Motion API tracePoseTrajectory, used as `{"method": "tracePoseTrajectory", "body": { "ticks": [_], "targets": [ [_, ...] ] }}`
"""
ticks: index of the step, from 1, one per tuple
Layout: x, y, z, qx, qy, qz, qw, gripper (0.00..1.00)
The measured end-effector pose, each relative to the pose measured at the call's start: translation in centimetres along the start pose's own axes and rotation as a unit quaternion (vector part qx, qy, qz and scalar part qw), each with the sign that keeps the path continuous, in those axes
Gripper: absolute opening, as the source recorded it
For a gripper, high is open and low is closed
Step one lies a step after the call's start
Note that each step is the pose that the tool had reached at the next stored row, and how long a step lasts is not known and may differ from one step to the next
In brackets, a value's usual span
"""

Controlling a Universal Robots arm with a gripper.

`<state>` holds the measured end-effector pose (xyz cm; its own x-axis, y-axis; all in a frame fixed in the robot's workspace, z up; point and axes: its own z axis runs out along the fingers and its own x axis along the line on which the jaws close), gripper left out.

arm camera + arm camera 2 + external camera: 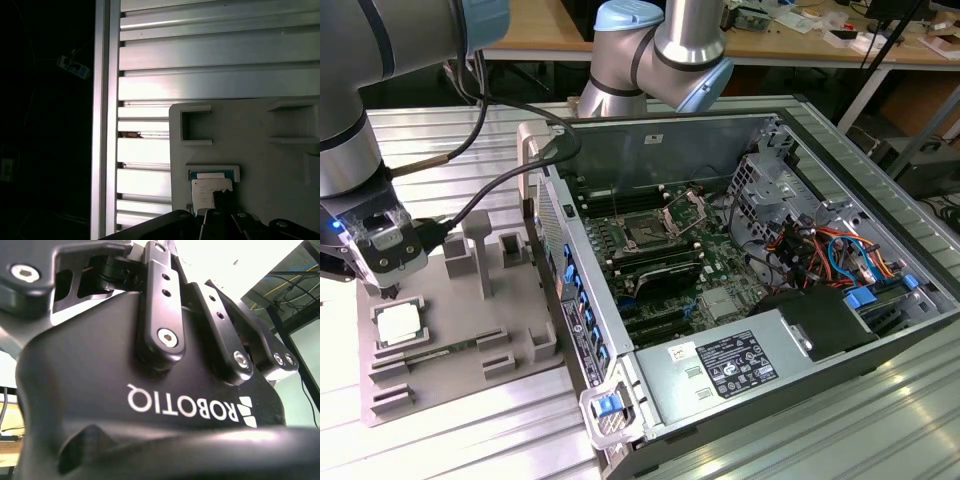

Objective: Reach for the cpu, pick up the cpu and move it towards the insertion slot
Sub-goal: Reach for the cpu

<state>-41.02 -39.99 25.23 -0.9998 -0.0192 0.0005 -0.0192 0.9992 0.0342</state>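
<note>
In the exterior view the cpu (398,323), a small cream-white square chip, lies in a square recess near the exterior view's left end of the grey plastic fixture (470,310). My gripper (386,288) hangs just above its far edge, pointing down and holding nothing. The first wrist view shows the cpu (207,191) in its recess with the dark tip of my gripper (225,201) over one corner. My gripper's black body (150,390) shows close up in the second wrist view. The insertion slot (645,232), dark-centred with a raised metal bracket, sits on the motherboard inside the open computer case.
The open computer case (740,330) fills the exterior view's right, its side wall (570,270) standing between fixture and motherboard. The fixture carries an upright post (478,250) and several small brackets. Ribbed aluminium table (200,55) lies around it. A second arm (660,50) stands behind the case.
</note>
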Motion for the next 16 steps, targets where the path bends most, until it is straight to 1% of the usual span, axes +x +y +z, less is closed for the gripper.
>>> {"method": "tracePoseTrajectory", "body": {
  "ticks": [5,16],
  "targets": [
    [-0.04,0.04,0.11,0.0001,0.0001,0.000,1.00000,0.11],
    [-0.06,0.02,0.63,0.0004,0.0001,0.000,1.00000,0.11]
  ]
}}
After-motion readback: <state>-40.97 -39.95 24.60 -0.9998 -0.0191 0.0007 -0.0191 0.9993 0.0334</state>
